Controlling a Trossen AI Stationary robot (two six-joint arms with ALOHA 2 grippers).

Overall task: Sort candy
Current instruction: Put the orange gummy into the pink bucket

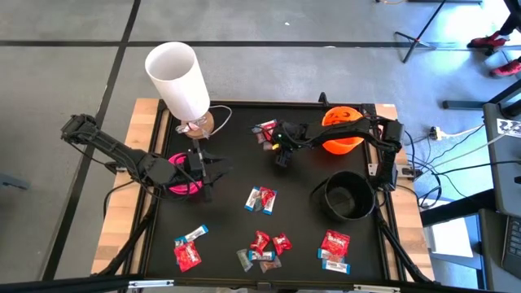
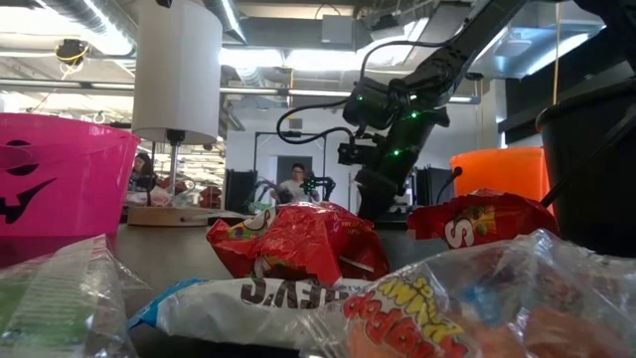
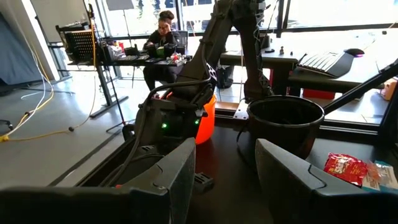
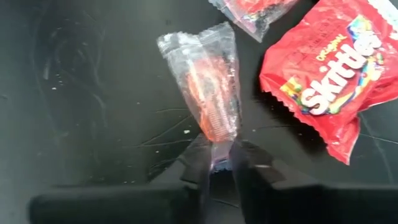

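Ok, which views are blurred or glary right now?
Low view: the nearest crinkly candy wrappers are out of focus, ceiling lights flare. Right wrist view: the clear-wrapped orange sweet pinched in the right gripper is slightly soft. Left wrist view: windows wash out. High view: crisp.

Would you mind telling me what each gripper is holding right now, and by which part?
The right gripper pinches a clear-wrapped orange candy by its wrapper's end. The left gripper holds nothing.

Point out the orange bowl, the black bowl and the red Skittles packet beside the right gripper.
orange bowl [image 1: 342, 145]: high view, its front wall.
black bowl [image 1: 327, 203]: high view, its left rim.
red Skittles packet [image 4: 333, 81]: right wrist view, middle of its printed face.
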